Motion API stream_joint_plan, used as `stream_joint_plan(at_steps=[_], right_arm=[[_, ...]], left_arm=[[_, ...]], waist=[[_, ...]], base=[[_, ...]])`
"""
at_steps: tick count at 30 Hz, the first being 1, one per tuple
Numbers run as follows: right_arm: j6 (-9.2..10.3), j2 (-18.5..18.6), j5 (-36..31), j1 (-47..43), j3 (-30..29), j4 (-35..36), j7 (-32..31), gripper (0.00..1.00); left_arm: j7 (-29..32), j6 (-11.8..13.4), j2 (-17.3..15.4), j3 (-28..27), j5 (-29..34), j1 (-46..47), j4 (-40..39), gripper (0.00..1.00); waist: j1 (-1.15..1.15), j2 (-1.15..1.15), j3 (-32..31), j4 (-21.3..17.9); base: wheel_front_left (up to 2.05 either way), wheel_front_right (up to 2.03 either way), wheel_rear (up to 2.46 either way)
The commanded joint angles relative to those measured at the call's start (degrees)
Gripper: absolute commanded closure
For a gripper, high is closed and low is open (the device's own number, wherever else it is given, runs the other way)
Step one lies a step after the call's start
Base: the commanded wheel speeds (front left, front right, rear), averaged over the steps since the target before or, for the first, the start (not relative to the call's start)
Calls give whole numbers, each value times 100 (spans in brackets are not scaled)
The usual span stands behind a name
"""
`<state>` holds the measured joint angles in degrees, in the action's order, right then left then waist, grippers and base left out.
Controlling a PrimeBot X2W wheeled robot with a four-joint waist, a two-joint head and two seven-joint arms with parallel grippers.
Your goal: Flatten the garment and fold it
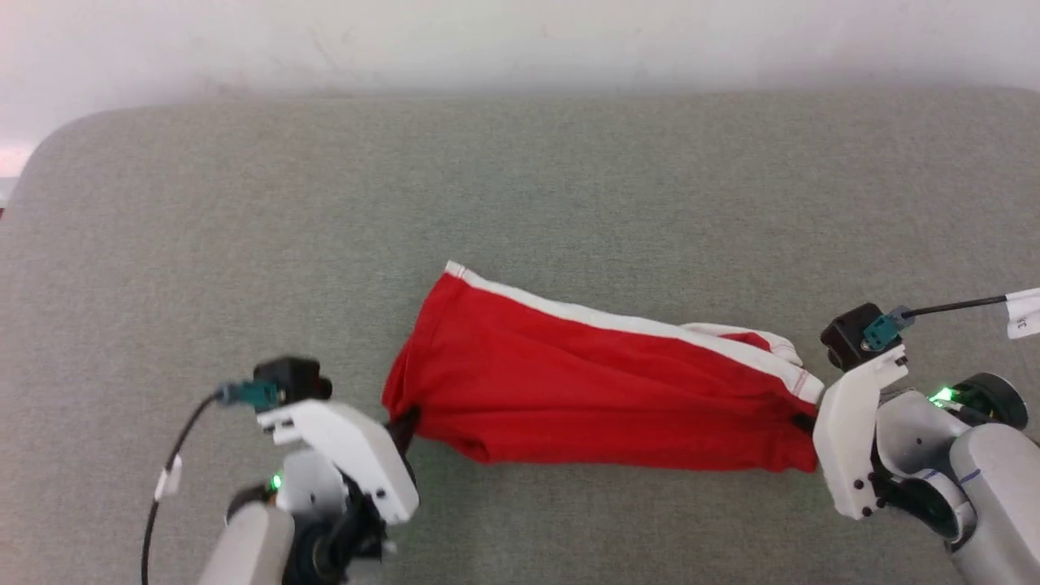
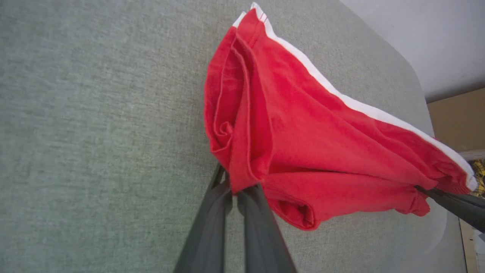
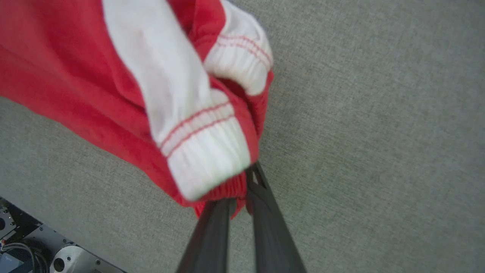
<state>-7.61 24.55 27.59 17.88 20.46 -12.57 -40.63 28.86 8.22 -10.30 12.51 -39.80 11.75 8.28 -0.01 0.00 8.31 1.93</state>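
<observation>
Across the near half of the grey-green cloth-covered desk (image 1: 520,179), the garment (image 1: 585,398) is stretched sideways between the two arms, closer to the robot than to the pale wall (image 1: 520,41) beyond the far edge. It is a bright red fabric piece, wrinkled, with long folds running along its length. Its left end is wider and fans up to a far corner that lies on the desk, and its right end is bunched narrow. A white band (image 1: 617,321) runs along the far edge from that corner down to the right end. The left gripper (image 1: 406,426) sits at the lower left end of the garment, and in the left wrist view its two dark fingers (image 2: 212,223) are pressed together on a gathered fold of red cloth, so it is clamped on the garment. The right gripper (image 1: 804,421) meets the opposite end, just below where the white band stops. In the right wrist view its fingers (image 3: 265,223) pinch the red edge right beneath a ribbed white hem (image 3: 206,167) stitched with red lines, so it too grips the garment. A second small white ribbed fold (image 3: 242,64) curls beside the first. Part of the near edge hangs a little above its own shadow.
</observation>
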Motion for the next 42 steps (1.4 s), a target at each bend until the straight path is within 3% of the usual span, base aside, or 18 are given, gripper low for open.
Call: stream_joint_plan(at_steps=[1,10,11,12,13,14,22,28,29,33,35,42], right_arm=[[12,190,122,140,116,-101,-72,100],[12,591,645,518,482,-648,-269,100],[12,603,665,547,512,-697,-251,100],[12,606,682,566,541,-740,-226,98],[12,597,712,574,561,-779,-208,32],[12,587,730,580,576,-816,-185,0],[12,374,868,322,237,-875,429,0],[12,-25,597,-227,-467,-696,830,0],[12,-25,597,-227,-467,-696,830,0],[12,-336,156,-434,-842,-547,867,0],[12,-493,-64,-458,-1001,-523,826,0],[12,-818,-757,-156,-1172,-675,288,0]], left_arm=[[-108,98,84,-70,-84,-334,-199,100],[-52,320,381,171,-259,-1342,-539,100],[-46,343,396,189,-261,-1363,-524,83],[-38,365,395,212,-236,-1367,-507,12],[-38,375,401,219,-234,-1358,-502,0],[-60,392,401,207,-224,-1338,-502,0],[-551,553,57,-152,115,-1131,-788,0],[-2372,421,-350,-489,1059,-756,-1130,0],[-2372,421,-350,-489,1059,-756,-1130,0],[-3786,229,-474,-489,1638,-634,-1125,0],[-4186,212,-483,-482,1872,-599,-1069,0],[-4381,89,-227,-617,2383,-508,-1252,0]], waist=[[1,0,-139,159],[1,0,-240,308],[1,0,-250,315],[1,0,-254,323],[1,0,-254,329],[1,0,-260,326],[1,0,-431,247],[1,0,-492,182],[1,0,-492,182],[1,0,-436,140],[1,0,-386,132],[1,0,-120,188]], base=[[0,0,0],[0,0,0],[0,0,0],[0,0,0],[0,0,0],[0,0,0],[0,0,0],[0,0,0],[0,0,0],[0,0,0],[0,0,0],[0,0,0]])
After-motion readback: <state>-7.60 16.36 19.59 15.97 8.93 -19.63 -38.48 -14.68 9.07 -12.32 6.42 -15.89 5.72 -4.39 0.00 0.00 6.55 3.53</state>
